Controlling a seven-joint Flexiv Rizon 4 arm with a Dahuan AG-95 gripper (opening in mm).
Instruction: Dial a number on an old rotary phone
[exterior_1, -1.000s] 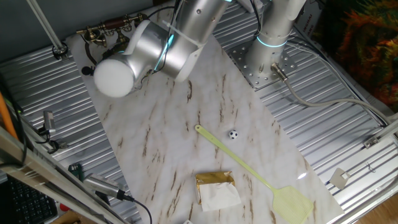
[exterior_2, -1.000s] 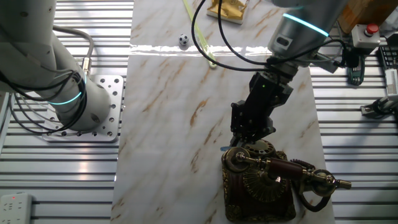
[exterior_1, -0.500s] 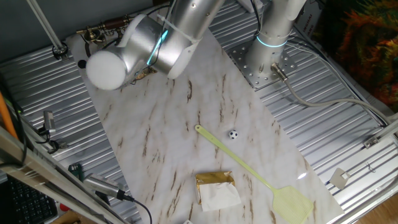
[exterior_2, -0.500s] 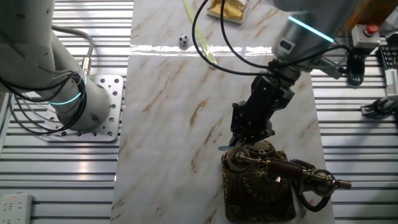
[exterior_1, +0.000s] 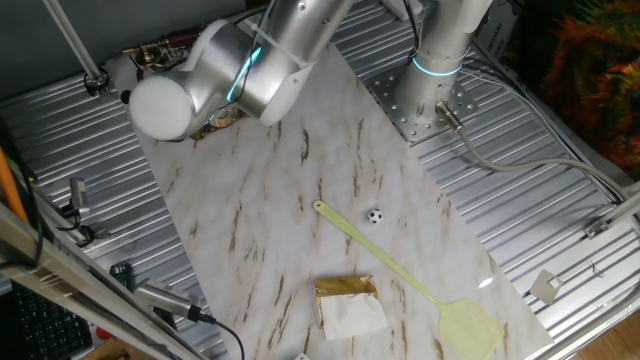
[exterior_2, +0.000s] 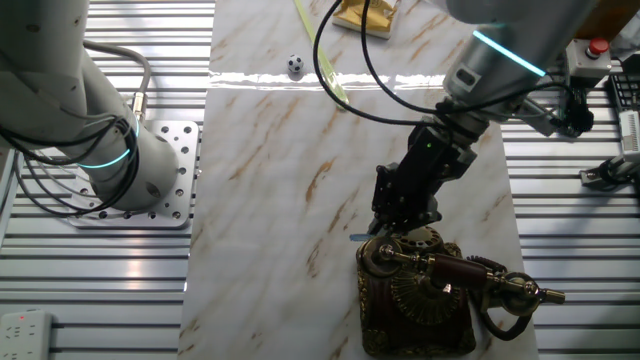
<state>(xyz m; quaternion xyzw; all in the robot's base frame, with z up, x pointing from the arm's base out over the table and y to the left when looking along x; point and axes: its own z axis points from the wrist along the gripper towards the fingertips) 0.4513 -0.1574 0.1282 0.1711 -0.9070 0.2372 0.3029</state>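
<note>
We find the old rotary phone (exterior_2: 420, 290), ornate brass and dark wood, at bottom centre on the marble-patterned slab (exterior_2: 270, 150). The gripper (exterior_2: 395, 232) covers its dial edge; we cannot tell its finger state.

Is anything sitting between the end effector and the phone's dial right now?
Nothing visible does. The end effector is already at the upper edge of the dial on the phone. The handset lies on the cradle, beyond the dial. The actual contact point is hidden.
</note>
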